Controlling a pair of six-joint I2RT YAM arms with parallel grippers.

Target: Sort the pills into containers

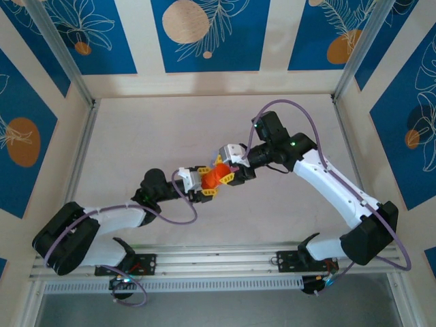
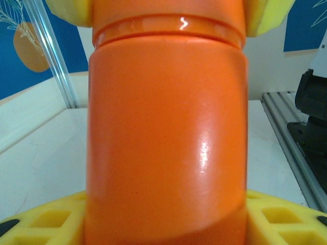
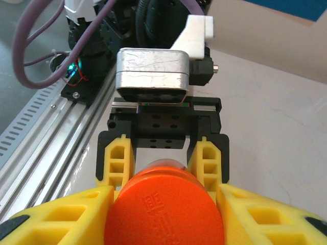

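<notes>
An orange pill bottle (image 1: 212, 178) hangs above the table's middle, held between both arms. My left gripper (image 1: 203, 182) is shut on its body (image 2: 166, 143), with yellow fingers (image 2: 46, 219) showing at either side of the base. My right gripper (image 1: 226, 170) is closed round the orange cap (image 3: 163, 217), its yellow fingers (image 3: 61, 214) pressing both sides. The left gripper's fingers (image 3: 118, 163) show behind the cap in the right wrist view. The pills are out of view, and the containers show only partly beneath my right gripper.
The pale table (image 1: 204, 129) stretches behind the arms. An aluminium rail (image 1: 218, 259) runs along the near edge. Metal frame posts (image 1: 58, 51) and blue-patterned walls enclose the sides and back.
</notes>
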